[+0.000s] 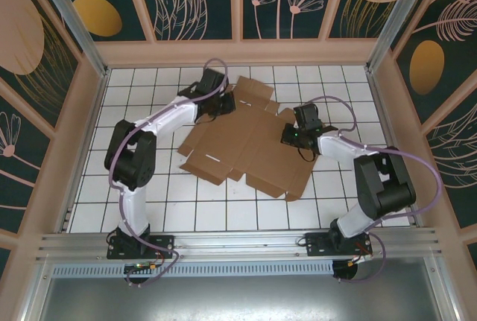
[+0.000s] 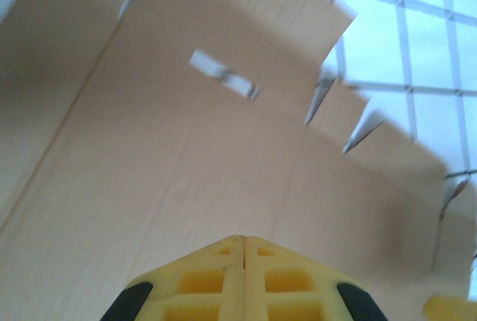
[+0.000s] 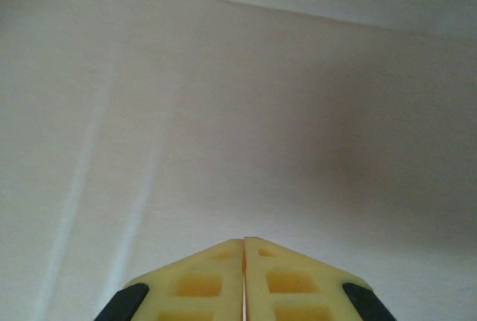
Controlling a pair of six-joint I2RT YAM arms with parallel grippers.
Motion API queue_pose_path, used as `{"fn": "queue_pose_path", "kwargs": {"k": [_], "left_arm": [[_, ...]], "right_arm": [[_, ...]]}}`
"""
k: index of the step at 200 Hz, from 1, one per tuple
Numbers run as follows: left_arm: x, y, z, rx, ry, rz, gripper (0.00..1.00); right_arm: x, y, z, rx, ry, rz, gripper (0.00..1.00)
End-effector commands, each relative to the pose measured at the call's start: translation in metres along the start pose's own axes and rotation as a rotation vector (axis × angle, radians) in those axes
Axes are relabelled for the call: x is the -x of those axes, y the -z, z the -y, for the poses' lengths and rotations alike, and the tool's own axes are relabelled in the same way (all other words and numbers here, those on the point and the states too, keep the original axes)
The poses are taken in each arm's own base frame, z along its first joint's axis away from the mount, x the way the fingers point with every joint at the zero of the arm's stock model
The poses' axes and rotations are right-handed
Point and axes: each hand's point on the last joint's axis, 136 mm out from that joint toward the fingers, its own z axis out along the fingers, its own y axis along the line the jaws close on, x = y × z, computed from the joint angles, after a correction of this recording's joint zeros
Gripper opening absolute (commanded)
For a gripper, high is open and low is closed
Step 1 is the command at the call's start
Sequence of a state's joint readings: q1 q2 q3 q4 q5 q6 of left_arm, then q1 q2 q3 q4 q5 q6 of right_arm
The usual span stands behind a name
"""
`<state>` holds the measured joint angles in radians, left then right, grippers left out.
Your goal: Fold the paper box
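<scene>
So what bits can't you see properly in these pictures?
- Top view: the arms' own wrists cover the tips of the left gripper and right gripper, so whether they touch the paper box is hidden.
- Right wrist view: the cardboard is too close and blurred to tell which flap it is.
- Left wrist view: a yellow piece is cut off by the bottom right corner; I cannot tell what it is.
</scene>
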<state>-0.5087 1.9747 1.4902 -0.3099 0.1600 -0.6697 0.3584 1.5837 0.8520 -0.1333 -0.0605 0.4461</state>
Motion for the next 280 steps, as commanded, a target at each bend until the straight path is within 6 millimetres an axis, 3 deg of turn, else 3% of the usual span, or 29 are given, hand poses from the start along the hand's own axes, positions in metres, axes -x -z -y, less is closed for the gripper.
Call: {"fn": "queue_pose_path", "kwargs": {"k": [1, 24, 68, 91, 126, 162, 187, 211, 231, 251, 280], "left_arm": [[-0.049, -0.019, -0.038, 0.05, 0.099, -0.12, 0.0], [-0.055, -0.026, -0.051, 0.099, 0.107, -0.136, 0.0], [-0.036, -0.051, -0.073, 0.187, 0.096, -0.127, 0.0], [-0.028, -0.072, -0.094, 0.203, 0.131, -0.149, 0.0], [-0.012, -0.086, -0.097, 0.217, 0.079, -0.157, 0.0], [-0.004, -0.101, -0.073, 0.14, 0.051, -0.183, 0.0], [-0.013, -0.107, -0.037, 0.09, -0.034, -0.209, 0.0], [-0.024, -0.104, -0.014, 0.023, -0.05, -0.227, 0.0], [-0.016, -0.085, -0.004, -0.026, -0.062, -0.18, 0.0], [0.005, -0.056, 0.002, -0.052, -0.06, -0.1, 0.0], [0.037, -0.016, 0.003, -0.101, 0.003, 0.013, 0.0]], "right_arm": [[0.001, -0.008, 0.024, -0.141, 0.045, -0.014, 0.04], [-0.011, -0.02, 0.035, -0.181, 0.054, -0.05, 0.0], [-0.054, -0.03, 0.036, -0.16, 0.064, -0.153, 0.0], [-0.088, -0.034, 0.015, -0.096, 0.102, -0.236, 0.0], [-0.135, -0.031, -0.025, -0.004, 0.17, -0.322, 0.01], [-0.162, -0.033, -0.078, 0.153, 0.208, -0.388, 0.02], [-0.17, -0.048, -0.125, 0.268, 0.243, -0.427, 0.06], [-0.168, -0.057, -0.171, 0.413, 0.237, -0.446, 0.09], [-0.143, -0.031, -0.201, 0.566, 0.24, -0.356, 0.13], [-0.106, 0.002, -0.201, 0.648, 0.213, -0.226, 0.22], [-0.052, 0.042, -0.174, 0.679, 0.151, -0.058, 0.34]]}}
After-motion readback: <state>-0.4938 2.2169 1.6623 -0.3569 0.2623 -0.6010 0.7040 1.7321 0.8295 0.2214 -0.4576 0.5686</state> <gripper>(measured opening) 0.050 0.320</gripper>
